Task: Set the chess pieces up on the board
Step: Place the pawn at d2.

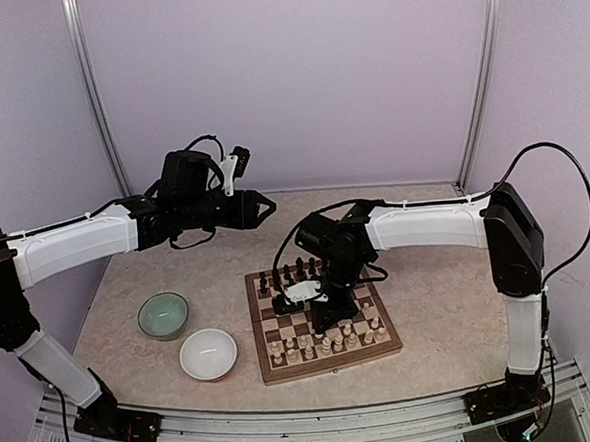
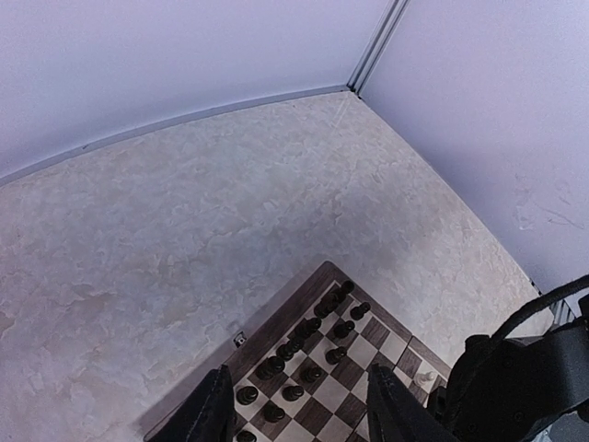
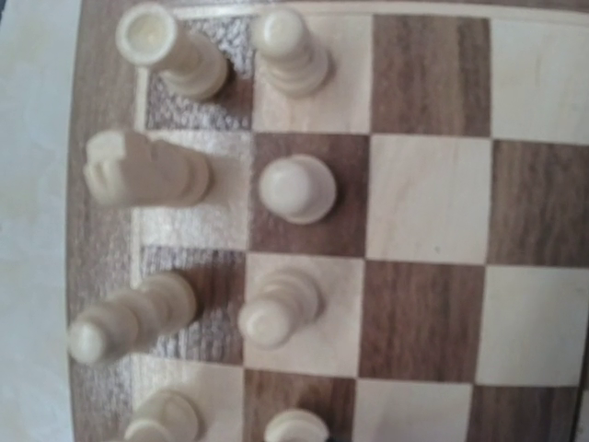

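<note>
- Left tool [image 1: 261,208]: jaws half open and empty, raised over the desk [image 1: 129,291], well apart from the board. A careless descent could brush the green bowl [image 1: 164,315].
- Board [image 1: 329,367]: lies flat at mid-desk. Dark pieces [image 1: 288,274] stand in the far rows, light pieces [image 1: 332,339] in the near rows.
- Right tool [image 1: 333,314]: jaws closed, low over the board's middle; whether it holds a piece cannot be told. It is near the crowded light pieces, so a sideways move would likely topple neighbours.
</note>
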`<act>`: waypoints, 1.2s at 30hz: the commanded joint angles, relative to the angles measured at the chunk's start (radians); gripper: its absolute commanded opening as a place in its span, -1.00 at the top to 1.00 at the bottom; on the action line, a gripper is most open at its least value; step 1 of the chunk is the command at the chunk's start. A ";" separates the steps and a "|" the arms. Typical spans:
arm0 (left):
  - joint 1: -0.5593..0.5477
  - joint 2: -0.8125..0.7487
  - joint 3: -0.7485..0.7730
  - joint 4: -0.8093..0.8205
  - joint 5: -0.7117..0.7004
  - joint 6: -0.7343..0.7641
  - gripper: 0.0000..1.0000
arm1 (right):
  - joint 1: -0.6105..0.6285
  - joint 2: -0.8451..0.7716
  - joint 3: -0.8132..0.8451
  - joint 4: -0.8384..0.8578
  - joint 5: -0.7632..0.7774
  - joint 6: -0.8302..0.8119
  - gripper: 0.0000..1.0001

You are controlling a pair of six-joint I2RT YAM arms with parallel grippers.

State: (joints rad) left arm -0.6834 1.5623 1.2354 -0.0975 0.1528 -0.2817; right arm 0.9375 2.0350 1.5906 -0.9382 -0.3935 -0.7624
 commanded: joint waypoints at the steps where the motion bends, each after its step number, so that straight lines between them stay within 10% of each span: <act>1: 0.005 -0.018 0.036 -0.001 0.011 0.021 0.00 | 0.017 0.022 0.015 -0.016 -0.013 -0.006 0.83; 36: 0.005 0.005 0.044 -0.010 0.023 0.022 0.01 | 0.012 -0.017 0.033 -0.018 0.015 -0.013 0.50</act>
State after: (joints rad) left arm -0.6834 1.5623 1.2491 -0.1032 0.1589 -0.2794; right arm 0.9527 2.0529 1.5909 -0.9382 -0.3820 -0.7696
